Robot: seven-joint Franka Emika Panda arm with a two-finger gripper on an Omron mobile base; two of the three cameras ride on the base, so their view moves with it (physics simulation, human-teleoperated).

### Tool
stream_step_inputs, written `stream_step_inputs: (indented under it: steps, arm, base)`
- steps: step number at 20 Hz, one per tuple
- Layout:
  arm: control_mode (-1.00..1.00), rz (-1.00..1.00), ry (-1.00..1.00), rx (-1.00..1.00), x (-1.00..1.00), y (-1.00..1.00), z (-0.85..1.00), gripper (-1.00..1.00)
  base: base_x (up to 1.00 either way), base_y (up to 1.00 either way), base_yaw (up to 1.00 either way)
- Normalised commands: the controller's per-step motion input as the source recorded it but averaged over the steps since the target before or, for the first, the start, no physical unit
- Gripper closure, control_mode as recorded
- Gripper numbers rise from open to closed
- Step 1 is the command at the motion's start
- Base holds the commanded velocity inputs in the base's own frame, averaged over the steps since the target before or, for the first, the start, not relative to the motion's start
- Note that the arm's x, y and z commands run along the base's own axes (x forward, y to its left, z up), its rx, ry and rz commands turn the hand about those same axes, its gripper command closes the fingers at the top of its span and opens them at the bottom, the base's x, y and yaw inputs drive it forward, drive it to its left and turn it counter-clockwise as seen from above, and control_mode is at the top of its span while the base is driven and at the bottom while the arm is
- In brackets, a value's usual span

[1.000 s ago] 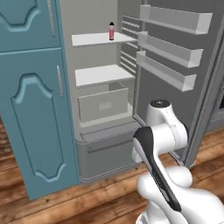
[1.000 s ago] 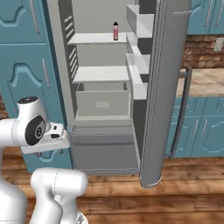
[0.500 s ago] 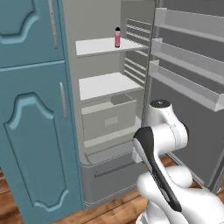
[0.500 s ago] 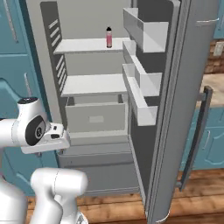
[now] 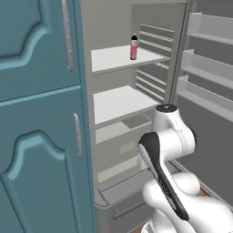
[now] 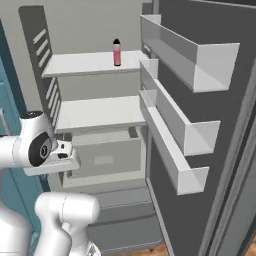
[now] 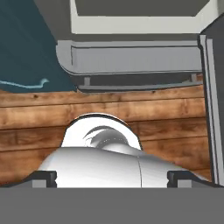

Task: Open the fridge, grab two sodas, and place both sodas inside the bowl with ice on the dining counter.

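Fridge [image 6: 100,30] door swung wide, one pink soda [image 5: 134,47] upright on the upper shelf [image 6: 90,62]
Arm tucked low by the bottom drawer [image 7: 131,57], tool [image 7: 111,177] wide and empty, aimed floorward, so reach comes next

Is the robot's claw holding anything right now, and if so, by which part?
Nothing is held. The gripper is open and points down at the wooden floor in front of the fridge. The pink soda stands untouched on the upper shelf.

The fridge [image 5: 136,91] runs past the top edge, its door [image 6: 210,150] cut off at the right. The pink soda [image 6: 117,52] is too small to read its label. The arm [image 5: 168,145] hides the drawer [image 5: 123,154] behind it.
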Motion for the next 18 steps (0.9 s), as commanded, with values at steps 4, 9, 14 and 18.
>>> stream_step_inputs:
  steps: [4, 9, 14, 18]
  arm:
    - [1.00, 0.00, 0.00, 0.00, 0.00, 0.00, 0.00, -1.00]
    - [-1.00, 0.02, -0.24, 0.00, 0.00, -0.07, 0.02, -1.00]
    - [-1.00, 0.15, -0.48, 0.00, 0.02, -0.14, 0.13, -1.00]
    - [-1.00, 0.12, -0.34, 0.00, 0.09, 0.00, 0.34, -1.00]
  base:
    - [0.54, 0.24, -0.15]
    - [0.00, 0.00, 0.00]
    - [0.00, 0.00, 0.00]
    - [0.00, 0.00, 0.00]
